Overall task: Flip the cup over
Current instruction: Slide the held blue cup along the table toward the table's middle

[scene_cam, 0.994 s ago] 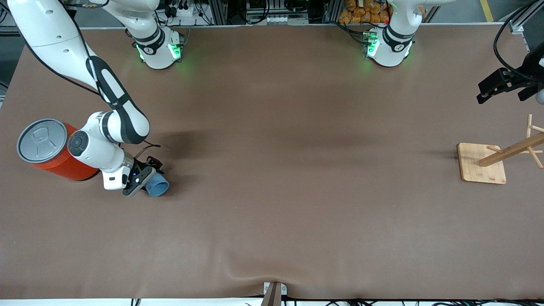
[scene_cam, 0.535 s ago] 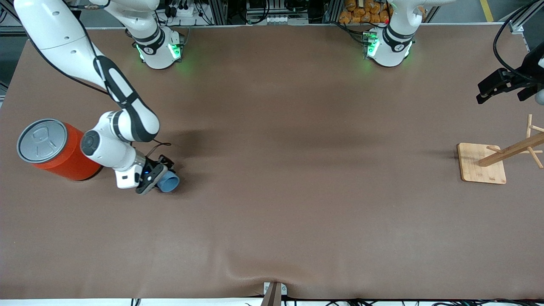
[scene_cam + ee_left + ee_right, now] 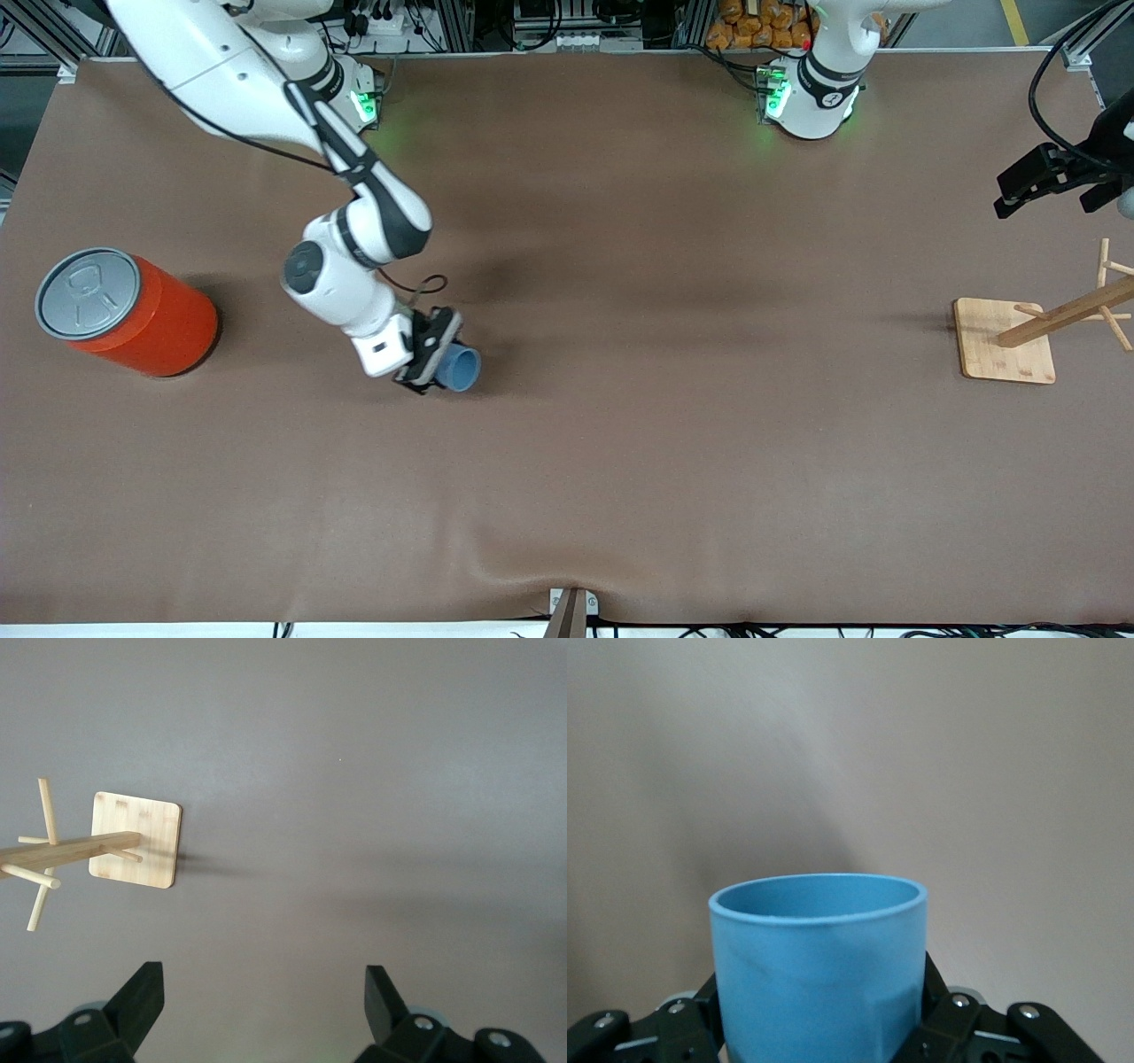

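The cup [image 3: 461, 368] is a small light-blue tumbler held on its side in my right gripper [image 3: 436, 354], above the brown table between the orange can and the table's middle. In the right wrist view the cup [image 3: 819, 970] fills the space between the black fingers [image 3: 950, 1020], which are shut on its wall, its rim pointing away from the wrist. My left gripper [image 3: 1032, 182] hangs open and empty above the left arm's end of the table; its two black fingertips [image 3: 140, 992] stand wide apart over bare table.
A big orange can with a grey lid [image 3: 124, 310] stands at the right arm's end. A wooden peg rack on a square base [image 3: 1005, 341] stands at the left arm's end, also in the left wrist view [image 3: 133, 840].
My right gripper has carried the cup away from beside the orange can toward the table's middle. The left arm has not moved.
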Robot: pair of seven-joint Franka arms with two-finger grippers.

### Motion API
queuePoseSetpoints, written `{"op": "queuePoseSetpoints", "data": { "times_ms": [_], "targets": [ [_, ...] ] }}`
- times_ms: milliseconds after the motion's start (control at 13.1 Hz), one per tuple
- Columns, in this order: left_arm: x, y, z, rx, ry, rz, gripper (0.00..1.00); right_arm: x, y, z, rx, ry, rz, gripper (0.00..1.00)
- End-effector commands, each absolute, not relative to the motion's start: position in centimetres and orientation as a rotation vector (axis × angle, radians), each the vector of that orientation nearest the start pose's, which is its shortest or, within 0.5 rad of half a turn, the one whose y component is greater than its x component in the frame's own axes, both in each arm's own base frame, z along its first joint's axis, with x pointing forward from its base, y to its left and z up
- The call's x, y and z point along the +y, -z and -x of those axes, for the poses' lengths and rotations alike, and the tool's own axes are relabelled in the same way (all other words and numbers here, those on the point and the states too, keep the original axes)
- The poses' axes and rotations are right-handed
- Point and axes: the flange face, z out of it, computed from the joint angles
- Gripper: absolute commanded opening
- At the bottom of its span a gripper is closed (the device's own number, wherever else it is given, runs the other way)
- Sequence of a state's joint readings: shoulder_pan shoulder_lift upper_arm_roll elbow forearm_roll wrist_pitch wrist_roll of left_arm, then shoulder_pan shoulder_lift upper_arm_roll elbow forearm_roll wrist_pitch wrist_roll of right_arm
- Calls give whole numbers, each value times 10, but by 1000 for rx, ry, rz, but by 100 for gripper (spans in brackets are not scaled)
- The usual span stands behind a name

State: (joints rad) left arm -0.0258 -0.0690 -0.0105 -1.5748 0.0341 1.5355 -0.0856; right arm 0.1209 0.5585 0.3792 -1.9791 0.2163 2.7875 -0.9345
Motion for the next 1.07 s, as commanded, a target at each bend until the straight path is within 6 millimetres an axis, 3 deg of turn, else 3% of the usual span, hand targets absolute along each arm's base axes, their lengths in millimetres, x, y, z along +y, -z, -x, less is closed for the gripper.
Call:
{"op": "queuePoseSetpoints", "data": {
  "times_ms": [0,153,306,382,535,612,688,994],
  "targets": [
    [-15,-657,-534,-72,68,3102,100,349,-204,-562,-1714,621,2289,22],
    [-16,-656,-534,-69,65,3102,100,386,-198,-558,-1788,645,2252,22],
    [-15,-660,-532,-70,75,3100,100,435,-204,-553,-1947,698,2198,22],
    [-15,-661,-530,-72,77,3100,100,452,-198,-541,-2034,694,2185,22],
    [-15,-663,-529,-72,80,3100,100,471,-191,-528,-2065,690,2195,24],
    [-14,-663,-529,-72,80,3098,100,474,-190,-525,-2045,685,2207,52],
    [-14,-663,-528,-73,75,3098,100,473,-187,-525,-2030,682,2219,100],
    [-14,-667,-525,-64,80,3095,100,473,-207,-536,-1967,725,2250,100]
  ]
}}
